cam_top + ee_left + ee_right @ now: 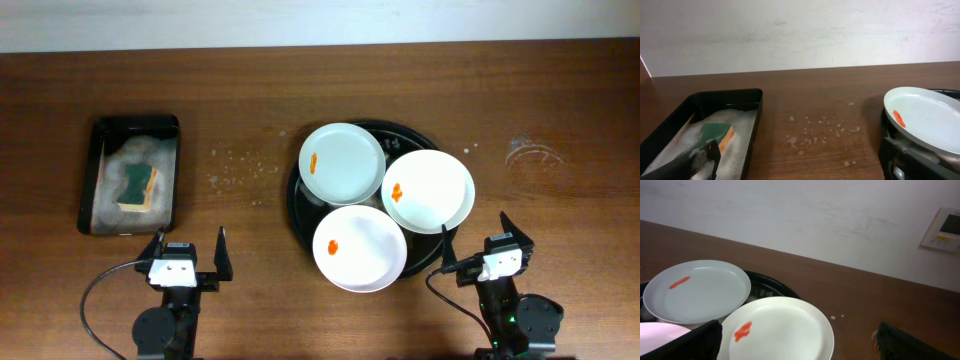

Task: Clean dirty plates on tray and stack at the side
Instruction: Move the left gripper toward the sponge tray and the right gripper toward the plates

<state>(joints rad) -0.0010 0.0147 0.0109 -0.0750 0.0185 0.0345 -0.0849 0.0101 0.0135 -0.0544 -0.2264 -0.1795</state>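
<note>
Three white plates lie on the round black tray [297, 205], each with an orange smear: a far-left plate [342, 163], a right plate [429, 191] and a near plate [360, 249]. The far-left plate also shows in the left wrist view [925, 117] and the right wrist view [697, 290]; the right plate shows in the right wrist view [780, 330]. My left gripper [189, 257] is open and empty at the table's near edge, left of the tray. My right gripper [487, 245] is open and empty just right of the tray.
A rectangular black tray [130, 174] at the left holds foamy water and a green-and-yellow sponge [138, 187]; it also shows in the left wrist view [715, 131]. Small white droplets [235, 170] speckle the wood between the two trays.
</note>
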